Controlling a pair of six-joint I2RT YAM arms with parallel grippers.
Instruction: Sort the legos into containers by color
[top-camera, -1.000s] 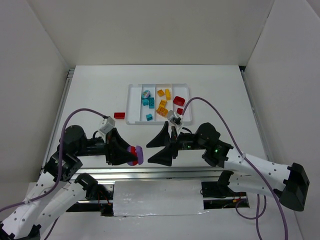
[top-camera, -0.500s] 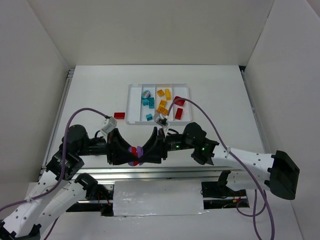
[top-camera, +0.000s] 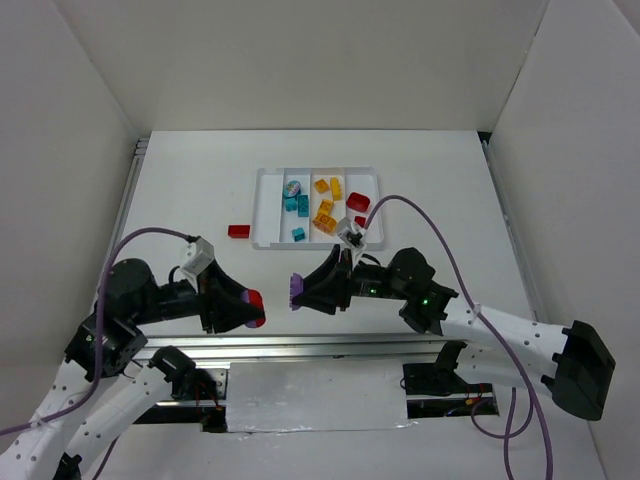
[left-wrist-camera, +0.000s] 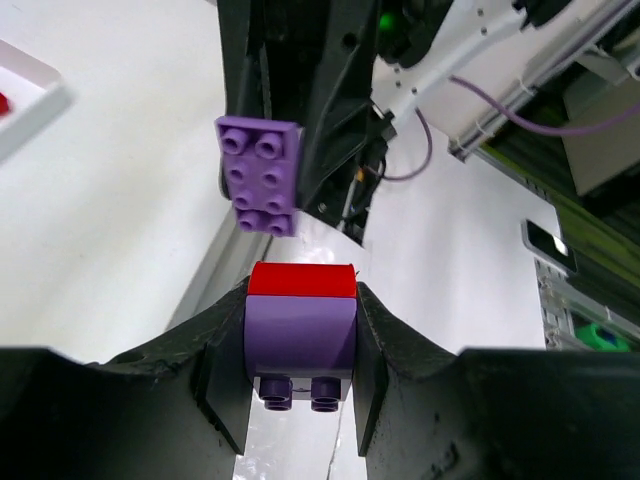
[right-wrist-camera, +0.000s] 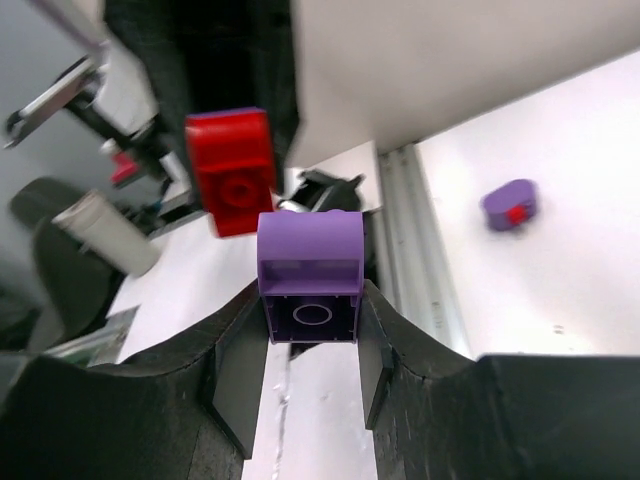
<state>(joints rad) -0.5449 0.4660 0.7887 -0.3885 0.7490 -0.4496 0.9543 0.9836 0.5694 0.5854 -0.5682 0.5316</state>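
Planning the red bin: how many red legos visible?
4 red legos: two in the tray's rightmost compartment, one on the table left of it, one capping the purple piece in the left gripper. Arms may hide more.

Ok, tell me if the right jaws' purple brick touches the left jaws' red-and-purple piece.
Apart. The top external view shows a clear gap between the purple brick and the red-and-purple piece.

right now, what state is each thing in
left gripper, shut on the red-and-purple piece
right gripper, shut on the purple brick
red-and-purple piece, gripped, apart from the purple brick
tray, holding teal, orange and red legos
loose red lego, lying on the table left of the tray
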